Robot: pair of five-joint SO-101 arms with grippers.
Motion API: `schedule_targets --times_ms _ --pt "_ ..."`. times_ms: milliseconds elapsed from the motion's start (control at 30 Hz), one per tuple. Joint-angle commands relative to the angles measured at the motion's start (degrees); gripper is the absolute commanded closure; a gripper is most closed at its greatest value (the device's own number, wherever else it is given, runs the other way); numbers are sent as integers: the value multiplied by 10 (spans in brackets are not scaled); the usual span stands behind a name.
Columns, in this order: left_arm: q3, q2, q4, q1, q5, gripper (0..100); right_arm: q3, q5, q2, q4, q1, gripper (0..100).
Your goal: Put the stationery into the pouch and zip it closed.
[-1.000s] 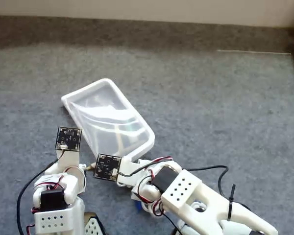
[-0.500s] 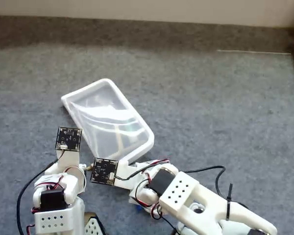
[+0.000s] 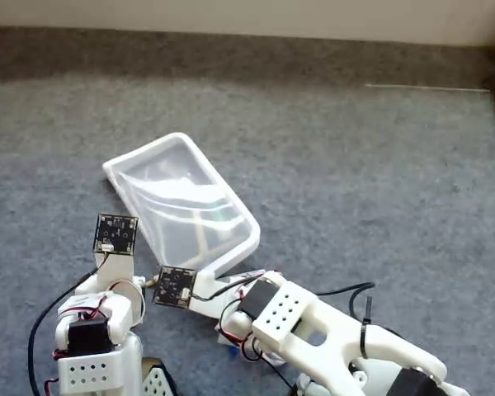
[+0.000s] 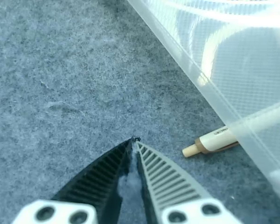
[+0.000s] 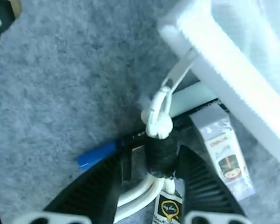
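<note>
Your right arm (image 3: 290, 315) has slid a little toward the pouch's (image 3: 186, 194) near corner over the last second, and its wrist has swung in beside that corner. The left arm (image 3: 91, 342) has not stirred. I take this as a line-up on the zip, although stationery is still lying outside the pouch, so closing it now would be premature.

The right gripper (image 5: 154, 158) is parted to a middling gap and straddles the dark sleeve of the pull cord (image 5: 159, 122), which trails off the pouch's corner. One finger looks to touch the sleeve and the other stands just off it, so I judge it not yet pinched. A blue-capped pen (image 5: 95, 155) lies just beside the cord on the grey felt (image 5: 60, 84). A small wrapped packet (image 5: 222, 154) (an eraser, perhaps) rests against the pouch's edge, with a white barrel (image 5: 196, 94) tucked under that same edge.

Your left gripper (image 4: 133, 144) is pressed almost together at the tips and holds nothing. It hangs over bare felt near the pouch's long side. Beyond it a beige-tipped pen (image 4: 210, 142) pokes out from under the pouch's rim.
</note>
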Motion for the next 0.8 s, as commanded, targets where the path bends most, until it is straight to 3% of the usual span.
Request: schedule_targets --times_ms 0,267,467,767 --pt "12 -6 4 -5 -4 994 -8 -15 -11 -20 10 878" --pt "12 -6 5 -6 -4 994 -9 -15 -18 -30 10 989" --pt "9 -6 4 -11 -4 993 -19 -39 -22 -28 15 993" --pt "-49 -6 3 -126 -4 994 -24 -71 -161 -28 67 993"
